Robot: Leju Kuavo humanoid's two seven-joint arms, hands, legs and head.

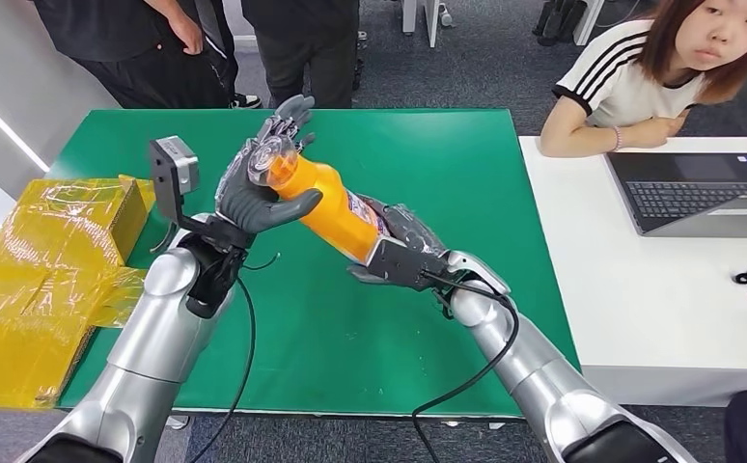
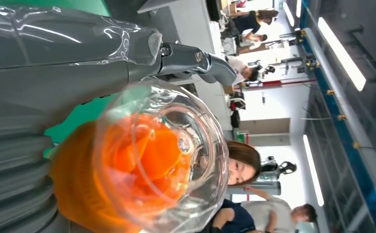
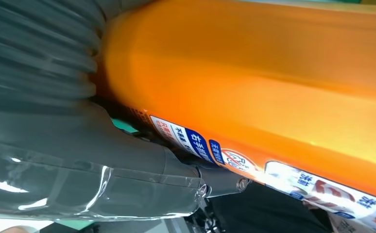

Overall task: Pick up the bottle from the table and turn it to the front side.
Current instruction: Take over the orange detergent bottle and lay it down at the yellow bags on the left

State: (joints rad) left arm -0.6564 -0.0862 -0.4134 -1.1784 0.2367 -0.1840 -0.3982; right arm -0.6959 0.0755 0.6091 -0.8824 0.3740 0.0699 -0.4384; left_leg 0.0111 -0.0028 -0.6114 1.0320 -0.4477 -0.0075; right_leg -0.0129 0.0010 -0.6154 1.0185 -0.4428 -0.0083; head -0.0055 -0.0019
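Bottle [image 1: 336, 207], orange with a clear cap, held tilted in the air above the green desk [image 1: 466, 154] between both robot hands. Left hand [image 1: 263, 183] grasps the cap end, its grey thumb wrapped across the neck and darker fingers behind. Right hand [image 1: 399, 246] grasps the lower body, where a printed label with blue and red marks runs along the bottle's side. Cap end sits higher and farther to the left than the base. Yellow wrapped boxes [image 1: 51, 260] lie at the desk's left edge. Person [image 1: 659, 77] leans on a white desk [image 1: 659, 318] to the right, beside a laptop [image 1: 698, 193].
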